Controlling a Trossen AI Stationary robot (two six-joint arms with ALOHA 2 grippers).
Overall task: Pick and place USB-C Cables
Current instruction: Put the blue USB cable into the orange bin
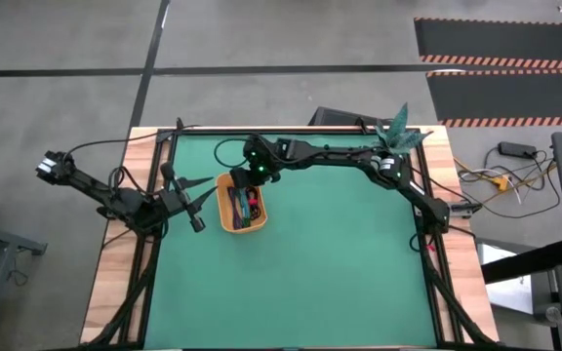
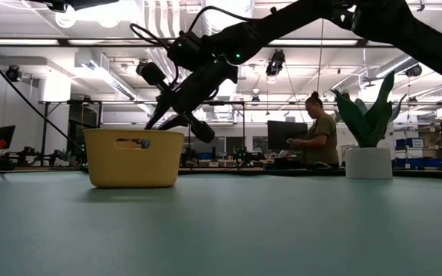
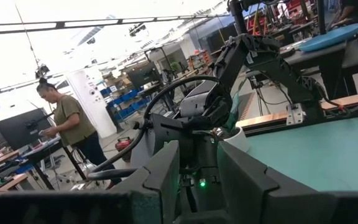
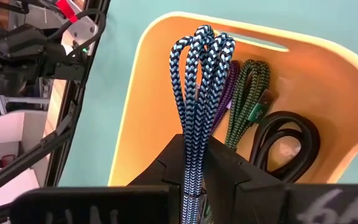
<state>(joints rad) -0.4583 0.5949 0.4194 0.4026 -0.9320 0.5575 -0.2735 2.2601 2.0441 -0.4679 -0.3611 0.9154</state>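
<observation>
Blue-and-white braided cable [image 4: 197, 93], folded into a tight bundle, stands pinched between the right gripper [image 4: 194, 180] fingers, its looped end poking up over the open mouth of the orange tray [image 4: 328, 81]. Just beyond the loops, a green braided cable [image 4: 248, 93] and a coiled black cable [image 4: 288, 143] already lie on the tray floor, with what looks like a purple strand beside the green one. From above, the right gripper [image 1: 252, 175] hangs at the tray's [image 1: 224, 216] far end, near the middle-left of the green table mat [image 1: 340, 263]; the table-level camera shows it angled down just above the tray's rim [image 2: 133, 134]. The step in hand appears to be the drop. To do it well, the bundle should be carried a little farther over the bare part of the tray floor and lowered below the rim before the fingers part, so the springy loops do not flick out over the side or snag on the cables already there; a straight lift afterward would avoid dragging anything out. The left gripper [image 1: 195, 216] waits just beside the tray's left side, its fingers [image 3: 166, 171] slightly parted on nothing. Farther back stand a potted plant [image 2: 368, 126] at the table edge and, in the room beyond, a person [image 2: 317, 134] at a workbench.
</observation>
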